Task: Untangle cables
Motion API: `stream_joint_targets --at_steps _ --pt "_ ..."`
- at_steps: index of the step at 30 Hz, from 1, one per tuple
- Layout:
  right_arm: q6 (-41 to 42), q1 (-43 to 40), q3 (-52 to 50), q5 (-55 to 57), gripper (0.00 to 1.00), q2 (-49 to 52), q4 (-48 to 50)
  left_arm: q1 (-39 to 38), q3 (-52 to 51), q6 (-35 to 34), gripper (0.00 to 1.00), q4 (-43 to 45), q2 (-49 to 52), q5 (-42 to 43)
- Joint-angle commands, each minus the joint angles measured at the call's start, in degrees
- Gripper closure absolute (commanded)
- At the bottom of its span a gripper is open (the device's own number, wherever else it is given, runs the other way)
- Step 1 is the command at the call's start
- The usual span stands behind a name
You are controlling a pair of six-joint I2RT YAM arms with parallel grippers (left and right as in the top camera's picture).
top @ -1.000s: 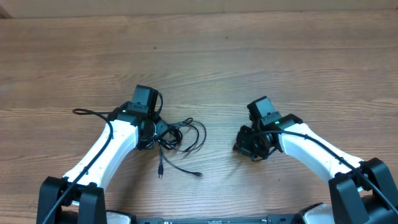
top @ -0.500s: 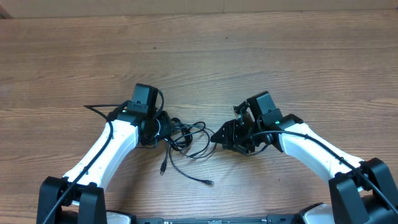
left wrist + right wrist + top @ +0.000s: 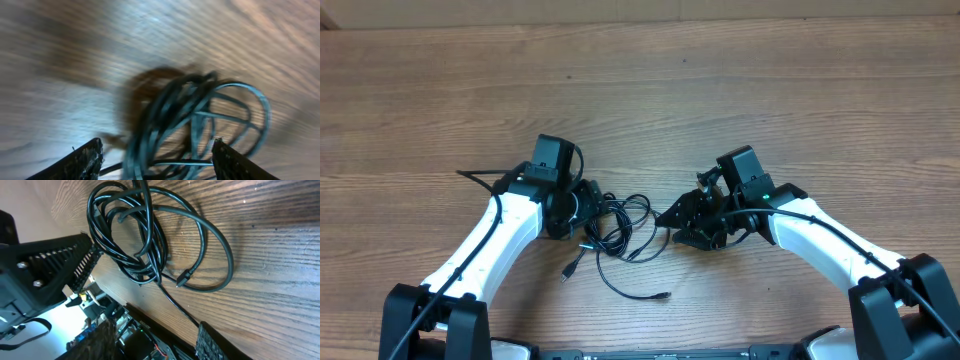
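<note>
The cables (image 3: 150, 230) look like glossy black plastic, the surface (image 3: 720, 80) is matt grained wood, and the arm shells (image 3: 495, 235) are smooth white plastic.

The thin bendy shiny black cables (image 3: 152, 250) are tipped with small black plugs (image 3: 568, 272), the big flat wooden table (image 3: 770, 90) is coloured light brown with long darker stripes of grain, and the smooth left robot arm (image 3: 490, 240) and right robot arm (image 3: 830, 245) are painted white.

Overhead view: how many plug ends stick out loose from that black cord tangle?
2. One plug end lies beside the left arm, just outside the tangle; the other plug end trails further right. More may hide inside it.
</note>
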Motion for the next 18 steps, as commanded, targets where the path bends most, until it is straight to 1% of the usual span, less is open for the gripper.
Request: stream_joint_targets --at_steps 1,3,4,6,8,9,13,14,15,16,17,18 --pt "0.5 0.0 -0.1 0.1 0.49 -0.9 0.1 -0.2 -0.3 3.0 0.29 -1.0 -0.5 -5.1" --pt "0.5 0.0 -0.1 0.3 0.47 -0.9 0.1 -0.4 -1.0 6.4 0.28 0.2 -0.5 -5.3" --pt "0.5 0.0 -0.1 0.6 0.46 -0.9 0.1 -0.6 -1.5 7.4 0.24 1.2 -0.5 -5.3" --pt "0.5 0.0 -0.1 0.8 0.46 -0.9 0.1 -1.0 -2.8 7.6 0.22 3.5 -0.4 -5.5" --pt "0.5 0.0 -0.1 1.1 0.46 -0.9 0.1 -1.4 -4.4 7.5 0.23 6.8 -0.2 -5.4" --pt "0.5 0.0 -0.1 1.1 0.46 -0.9 0.1 -1.6 -5.1 7.5 0.25 8.0 -0.2 -5.5" --pt "0.5 0.0 -0.1 1.2 0.46 -0.9 0.1 -2.1 -8.4 7.5 0.41 13.0 -0.2 -5.4" --pt "0.5 0.0 -0.1 1.4 0.45 -0.9 0.1 -2.1 -9.1 7.5 0.54 13.6 -0.2 -5.4" --pt "0.5 0.0 -0.1 1.5 0.45 -0.9 0.1 -2.1 -9.3 7.5 0.59 13.7 -0.2 -5.4" --pt "0.5 0.0 -0.1 1.6 0.45 -0.9 0.1 -2.1 -9.7 7.5 0.69 13.8 -0.2 -5.4" --pt "0.5 0.0 -0.1 1.6 0.45 -0.9 0.1 -2.0 -9.9 7.5 0.76 13.8 -0.2 -5.4" --pt "0.5 0.0 -0.1 1.6 0.45 -0.9 0.1 -2.0 -10.1 7.5 0.86 13.7 -0.2 -4.9"
